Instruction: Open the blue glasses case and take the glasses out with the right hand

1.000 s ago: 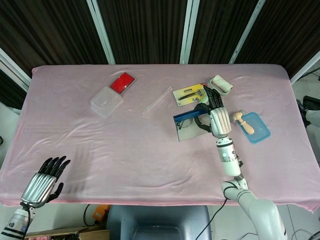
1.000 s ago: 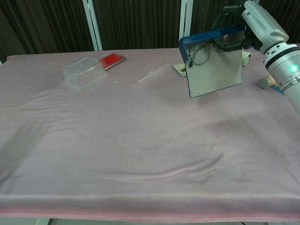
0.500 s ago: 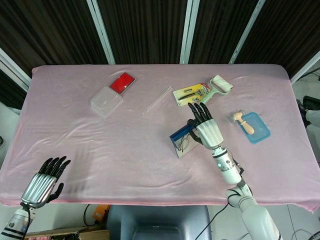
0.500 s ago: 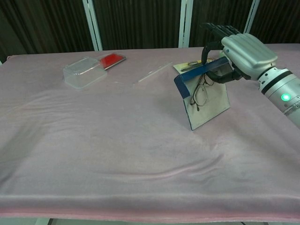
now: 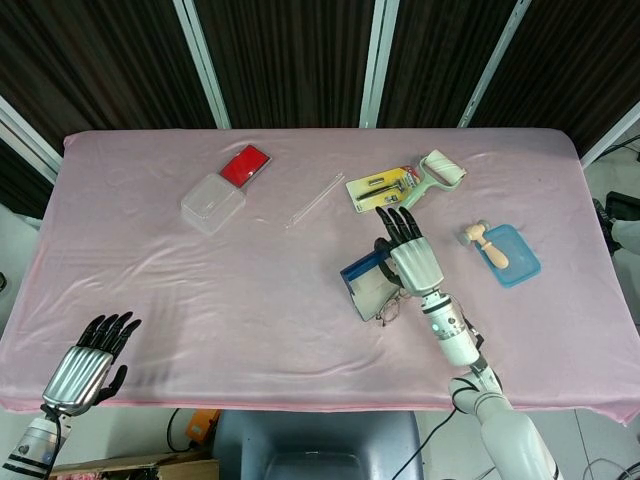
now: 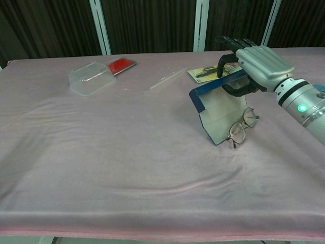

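The open blue glasses case with a pale grey lining (image 5: 366,284) (image 6: 219,113) is gripped at its upper edge by the silver-and-black right hand (image 5: 411,259) (image 6: 256,66), whose dark fingers (image 6: 229,50) are curled over the blue rim. The case is held tilted, with its lower edge resting on the pink cloth-covered table (image 5: 200,300) (image 6: 101,168). The thin wire-framed glasses (image 5: 390,309) (image 6: 240,129) are seen lying on the cloth at the foot of the case, touching or just beside its lower corner; they are not held by either hand. The left hand (image 5: 88,363) is seen only in the head view, over the near left corner of the table, with its fingers spread and nothing in it. Toward the far side of the table a clear plastic box (image 5: 212,203) (image 6: 91,78) is placed just beside a flat red rectangular card (image 5: 245,165) (image 6: 121,65), and a clear thin rod (image 5: 314,200) (image 6: 167,78) lies to their right. Behind the right hand a yellow packaged tool card (image 5: 378,188) (image 6: 205,72) and a pale green roller (image 5: 438,171) are found, and to the right a blue tray (image 5: 516,256) holds a wooden-handled item (image 5: 484,242).
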### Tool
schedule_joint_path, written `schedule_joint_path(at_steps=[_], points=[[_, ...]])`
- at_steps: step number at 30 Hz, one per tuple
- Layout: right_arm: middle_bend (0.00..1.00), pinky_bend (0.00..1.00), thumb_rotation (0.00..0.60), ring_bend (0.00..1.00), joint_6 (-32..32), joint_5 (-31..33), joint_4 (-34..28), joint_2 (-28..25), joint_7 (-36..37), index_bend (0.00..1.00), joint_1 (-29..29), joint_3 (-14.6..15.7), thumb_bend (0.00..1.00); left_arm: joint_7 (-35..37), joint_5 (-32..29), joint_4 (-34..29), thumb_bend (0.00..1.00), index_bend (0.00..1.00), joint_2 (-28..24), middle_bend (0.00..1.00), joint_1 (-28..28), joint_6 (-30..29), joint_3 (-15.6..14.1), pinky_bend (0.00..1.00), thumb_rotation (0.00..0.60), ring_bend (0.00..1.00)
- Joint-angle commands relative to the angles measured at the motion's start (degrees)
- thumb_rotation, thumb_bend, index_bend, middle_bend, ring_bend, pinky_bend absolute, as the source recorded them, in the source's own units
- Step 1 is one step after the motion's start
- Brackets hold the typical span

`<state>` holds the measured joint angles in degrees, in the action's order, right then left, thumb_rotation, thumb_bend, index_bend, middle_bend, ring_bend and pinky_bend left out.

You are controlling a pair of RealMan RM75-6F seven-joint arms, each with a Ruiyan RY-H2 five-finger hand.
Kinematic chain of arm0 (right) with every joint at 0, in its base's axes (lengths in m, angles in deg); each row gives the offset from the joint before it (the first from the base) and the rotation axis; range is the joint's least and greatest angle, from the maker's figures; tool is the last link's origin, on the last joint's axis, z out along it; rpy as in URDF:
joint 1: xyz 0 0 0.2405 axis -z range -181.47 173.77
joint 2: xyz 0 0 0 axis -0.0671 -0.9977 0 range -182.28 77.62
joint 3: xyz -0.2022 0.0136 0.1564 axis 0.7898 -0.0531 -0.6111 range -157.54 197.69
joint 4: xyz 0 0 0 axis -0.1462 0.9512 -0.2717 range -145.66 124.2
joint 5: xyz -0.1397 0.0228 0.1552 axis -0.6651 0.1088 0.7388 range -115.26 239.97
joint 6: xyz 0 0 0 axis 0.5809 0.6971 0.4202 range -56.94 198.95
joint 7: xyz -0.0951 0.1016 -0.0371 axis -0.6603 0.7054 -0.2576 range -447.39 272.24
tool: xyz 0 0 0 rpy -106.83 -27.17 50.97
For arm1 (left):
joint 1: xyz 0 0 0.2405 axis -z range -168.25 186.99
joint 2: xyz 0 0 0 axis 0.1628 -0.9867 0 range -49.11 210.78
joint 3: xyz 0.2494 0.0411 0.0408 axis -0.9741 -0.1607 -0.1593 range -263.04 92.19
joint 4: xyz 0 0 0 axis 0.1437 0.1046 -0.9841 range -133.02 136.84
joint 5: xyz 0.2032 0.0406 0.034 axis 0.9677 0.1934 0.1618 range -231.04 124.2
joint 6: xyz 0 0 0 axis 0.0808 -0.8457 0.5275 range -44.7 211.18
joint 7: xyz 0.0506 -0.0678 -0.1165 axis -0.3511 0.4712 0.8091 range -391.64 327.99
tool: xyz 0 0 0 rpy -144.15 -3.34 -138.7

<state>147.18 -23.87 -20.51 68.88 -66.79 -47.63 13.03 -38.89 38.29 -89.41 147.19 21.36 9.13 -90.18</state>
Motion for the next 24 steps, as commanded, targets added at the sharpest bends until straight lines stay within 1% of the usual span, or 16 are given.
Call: schedule_joint_path(at_steps=[1,5,7,11,14,17,24], points=[[0.11,0.0,0.6,0.02,-1.47,0.84,0.02,-0.23,-1.2,0.58,-0.62,-0.66,0.5,0.03,-0.01,0.03,0.5,0.0,-0.02,0.0,0.01,0.02,0.0,0.04,0.6,0.0],[0.11,0.0,0.6,0.02,-4.06,1.76,0.06,-0.94,-2.99,0.58,-1.2,-1.3,0.5,0.14,0.2,0.01,0.5,0.0,-0.08,0.0,0.0,-0.11,-0.07,0.04,0.6,0.0],[0.11,0.0,0.6,0.02,-6.25,2.54,0.34,-1.35,-5.04,0.58,-1.58,-1.85,0.5,0.17,0.23,-0.01,0.5,0.0,-0.11,0.0,-0.04,-0.19,-0.09,0.04,0.6,0.0],[0.11,0.0,0.6,0.02,-12.16,5.29,0.94,-2.45,-10.09,0.58,-2.69,-4.08,0.5,0.22,0.26,-0.05,0.5,0.0,-0.15,0.0,-0.07,-0.27,-0.1,0.04,0.6,0.0],[0.11,0.0,0.6,0.02,-15.22,7.38,1.12,-3.39,-12.58,0.58,-3.26,-5.86,0.5,0.23,0.28,-0.01,0.5,0.0,-0.12,0.0,-0.05,-0.28,-0.08,0.04,0.6,0.0],[0.11,0.0,0.6,0.02,-17.71,9.1,1.24,-4.21,-14.17,0.58,-3.54,-7.28,0.5,0.08,0.3,0.03,0.5,0.0,-0.06,0.0,0.0,-0.12,-0.14,0.04,0.6,0.0],[0.1,0.0,0.6,0.02,-21.66,11.9,1.99,-5.21,-17.34,0.57,-4.45,-9.54,0.5,-0.7,-0.19,-0.04,0.49,0.0,0.25,0.0,0.16,0.46,-0.05,0.04,0.6,0.0]])
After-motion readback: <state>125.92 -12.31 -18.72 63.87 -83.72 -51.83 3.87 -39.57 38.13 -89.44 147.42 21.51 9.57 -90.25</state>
